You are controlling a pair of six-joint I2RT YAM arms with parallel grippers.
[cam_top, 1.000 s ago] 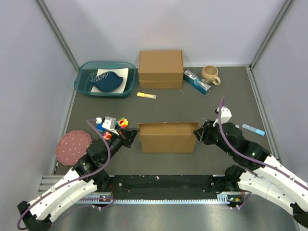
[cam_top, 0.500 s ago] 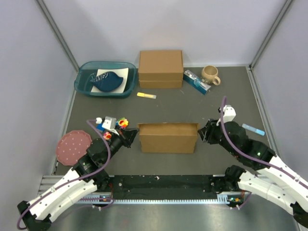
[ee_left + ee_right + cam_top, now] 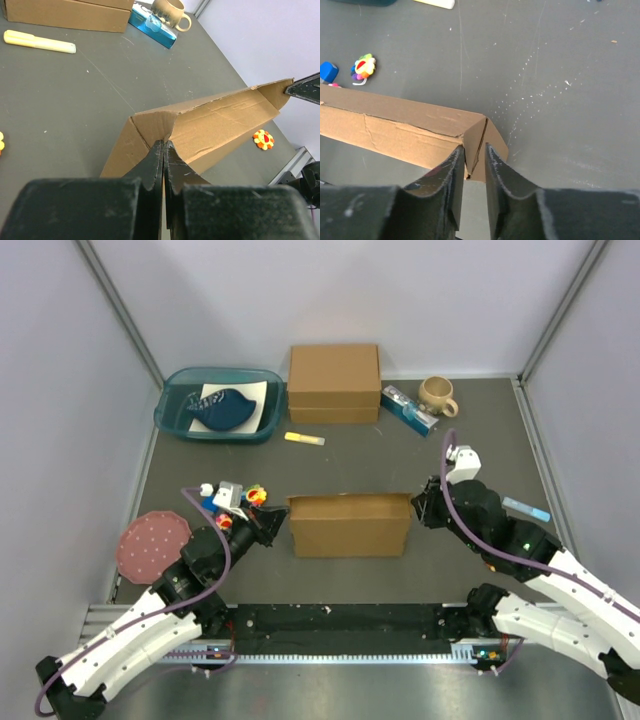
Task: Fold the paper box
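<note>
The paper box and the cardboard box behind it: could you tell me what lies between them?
In the top view, only a yellow marker lies between the paper box and the cardboard box, nearer the latter; the rest is bare.

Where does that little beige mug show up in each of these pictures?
Top external: the mug is in the upper right, behind the right arm.
Left wrist: the mug is at the top edge, near the centre.
Right wrist: not in it.
Shared landmark: the paper box, in all three views.
</note>
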